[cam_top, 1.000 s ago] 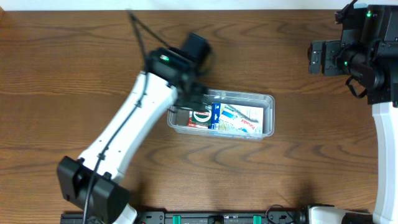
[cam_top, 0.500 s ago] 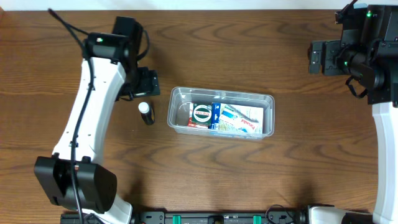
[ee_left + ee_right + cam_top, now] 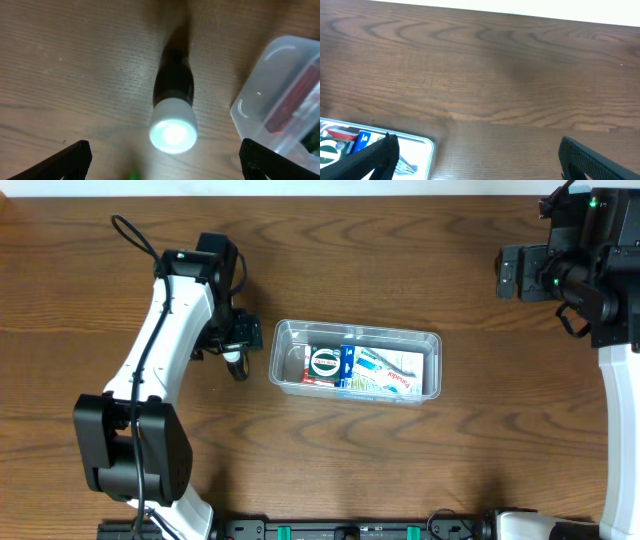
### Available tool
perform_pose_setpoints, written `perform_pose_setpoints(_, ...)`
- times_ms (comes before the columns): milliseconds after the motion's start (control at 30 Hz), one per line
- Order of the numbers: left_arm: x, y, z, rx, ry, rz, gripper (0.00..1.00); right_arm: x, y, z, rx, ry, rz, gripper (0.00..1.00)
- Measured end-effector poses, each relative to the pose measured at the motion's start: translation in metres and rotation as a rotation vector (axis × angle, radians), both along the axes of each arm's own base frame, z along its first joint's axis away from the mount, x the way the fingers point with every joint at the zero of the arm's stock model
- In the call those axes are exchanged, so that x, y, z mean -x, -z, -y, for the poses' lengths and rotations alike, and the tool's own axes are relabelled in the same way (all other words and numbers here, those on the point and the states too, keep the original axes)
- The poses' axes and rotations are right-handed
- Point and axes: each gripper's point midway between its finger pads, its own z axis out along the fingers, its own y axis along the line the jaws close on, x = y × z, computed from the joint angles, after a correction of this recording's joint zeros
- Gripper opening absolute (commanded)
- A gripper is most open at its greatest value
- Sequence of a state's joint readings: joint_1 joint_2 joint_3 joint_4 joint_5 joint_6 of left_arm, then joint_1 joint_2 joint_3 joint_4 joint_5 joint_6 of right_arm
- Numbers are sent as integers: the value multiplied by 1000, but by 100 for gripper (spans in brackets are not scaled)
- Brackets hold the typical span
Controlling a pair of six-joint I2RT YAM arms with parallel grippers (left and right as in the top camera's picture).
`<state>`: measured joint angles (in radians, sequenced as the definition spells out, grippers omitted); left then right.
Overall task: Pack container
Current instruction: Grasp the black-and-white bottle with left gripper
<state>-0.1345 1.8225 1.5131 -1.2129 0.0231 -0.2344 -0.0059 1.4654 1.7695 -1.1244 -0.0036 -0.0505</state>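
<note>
**A:** Where's the container point(image 3: 288, 363)?

**B:** Middle of the overhead frame, on the wooden surface point(image 3: 420, 470), with small boxes point(image 3: 362, 369) lying inside.

**A:** And the left claw point(image 3: 237, 350)?

**B:** Just left of the container. It's released, fingers spread either side of a dark white-capped bottle point(image 3: 172, 97) standing below it, not gripping it.

**A:** The right claw point(image 3: 481, 161)?

**B:** Upper right corner overhead, well apart from the container. It's released too and holds nothing.

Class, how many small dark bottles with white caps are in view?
1. The small dark white-capped bottle stands upright on the wooden table, just left of the clear plastic container; another could be hidden under the boxes inside it.
</note>
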Motion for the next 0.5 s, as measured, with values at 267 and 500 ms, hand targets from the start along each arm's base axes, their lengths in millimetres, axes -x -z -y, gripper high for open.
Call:
perform_pose_setpoints(267, 1, 19, 0, -4, 0, -34, 83, 0, 0, 0, 0, 0, 0, 99)
perform_pose_setpoints(500, -1, 22, 0, -4, 6, -35, 62, 0, 0, 0, 0, 0, 0, 99)
